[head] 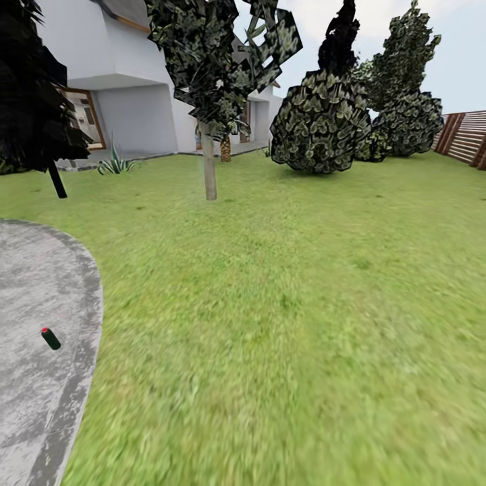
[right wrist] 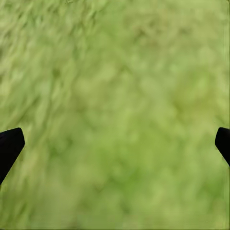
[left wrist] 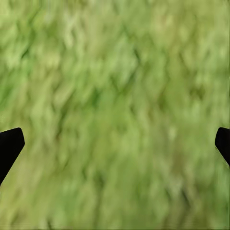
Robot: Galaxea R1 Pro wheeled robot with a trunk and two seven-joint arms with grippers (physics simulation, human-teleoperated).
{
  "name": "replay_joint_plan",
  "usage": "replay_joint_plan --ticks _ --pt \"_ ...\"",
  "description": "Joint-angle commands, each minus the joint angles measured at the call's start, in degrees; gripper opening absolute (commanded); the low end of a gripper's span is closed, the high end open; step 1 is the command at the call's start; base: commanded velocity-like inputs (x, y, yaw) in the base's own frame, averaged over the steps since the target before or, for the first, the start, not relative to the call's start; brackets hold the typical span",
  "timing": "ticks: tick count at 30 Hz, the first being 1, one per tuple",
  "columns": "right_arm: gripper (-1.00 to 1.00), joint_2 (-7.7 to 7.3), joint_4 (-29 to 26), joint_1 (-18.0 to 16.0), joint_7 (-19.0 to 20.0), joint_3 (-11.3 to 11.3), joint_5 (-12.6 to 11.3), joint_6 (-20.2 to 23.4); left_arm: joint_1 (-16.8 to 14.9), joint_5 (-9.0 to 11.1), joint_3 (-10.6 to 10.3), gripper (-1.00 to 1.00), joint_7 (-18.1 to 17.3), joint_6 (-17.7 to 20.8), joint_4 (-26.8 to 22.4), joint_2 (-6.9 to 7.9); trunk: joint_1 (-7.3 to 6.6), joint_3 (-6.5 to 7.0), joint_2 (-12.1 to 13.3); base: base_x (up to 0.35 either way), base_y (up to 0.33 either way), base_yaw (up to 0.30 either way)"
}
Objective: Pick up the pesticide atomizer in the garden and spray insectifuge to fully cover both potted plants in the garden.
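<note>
My head camera looks forward and down across the lawn (head: 283, 304), taking in the patio (head: 40, 304) edge at left, a thin-trunked tree (head: 209, 155), the house (head: 128, 88) and the fence (head: 466, 135) far off. My left wrist camera faces close down onto grass, the left tool (left wrist: 115, 143) fingertips (left wrist: 9, 146) dark at both frame edges. My right wrist camera does likewise past the right tool (right wrist: 115, 143). All three views share that lawn.
</note>
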Motion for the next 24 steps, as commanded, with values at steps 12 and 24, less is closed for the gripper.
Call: replay_joint_plan --ticks 12,24 --pt "1.00 0.01 0.03 -0.01 0.01 -0.06 0.03 -0.17 -0.08 0.05 0.00 1.00 0.02 -0.19 0.06 0.00 0.02 -0.05 -0.02 0.287 -0.148 0.278" --pt "1.00 0.03 0.03 -0.01 0.01 -0.06 0.05 -0.17 -0.04 0.05 0.00 1.00 0.02 -0.19 0.06 0.00 0.02 -0.05 -0.02 0.286 -0.149 0.278"
